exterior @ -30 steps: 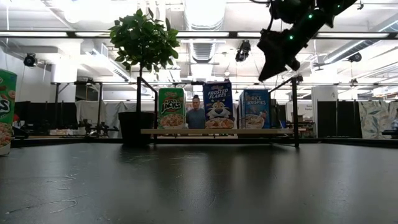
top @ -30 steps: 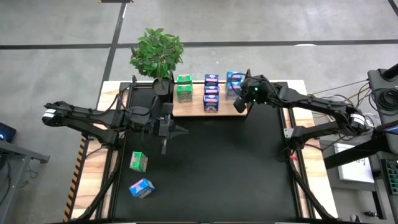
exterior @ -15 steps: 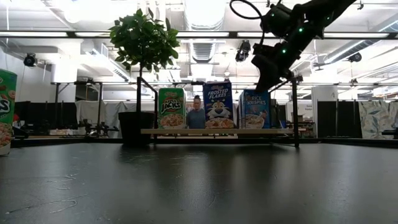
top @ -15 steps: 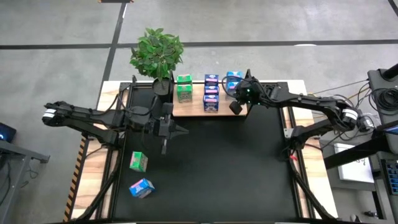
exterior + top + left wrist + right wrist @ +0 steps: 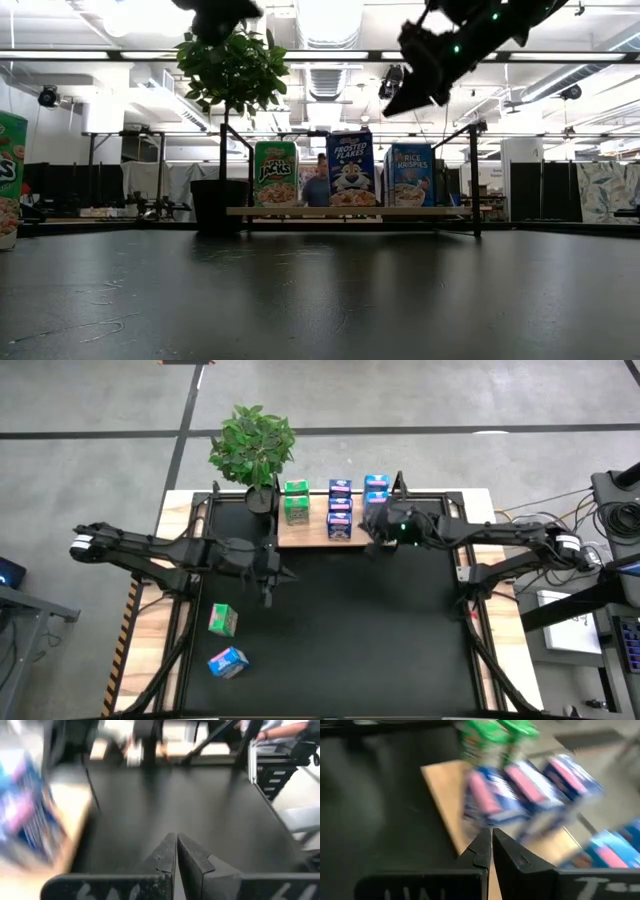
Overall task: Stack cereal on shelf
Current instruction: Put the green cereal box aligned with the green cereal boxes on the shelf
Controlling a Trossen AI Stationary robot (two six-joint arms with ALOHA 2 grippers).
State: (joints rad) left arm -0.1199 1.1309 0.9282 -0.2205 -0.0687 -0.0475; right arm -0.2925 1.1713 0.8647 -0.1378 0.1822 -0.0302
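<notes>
Pale-wood shelf (image 5: 310,534) at upper centre, cartons standing on it | two cartons (image 5: 222,620) wait lower left | right gripper (image 5: 372,532) empty, pinched shut, beside shelf | left gripper (image 5: 283,575) shut, mid-left | step — between placements; next calls for opening over a loose carton.

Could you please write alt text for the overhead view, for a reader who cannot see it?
Seen from above, two dark arms reach over a black mat: the right tool, shut and empty, hovers beside the wooden shelf holding green and blue cereal cartons. The left tool is shut over the mat. Two more cartons lie near the left edge, a potted plant behind.
</notes>
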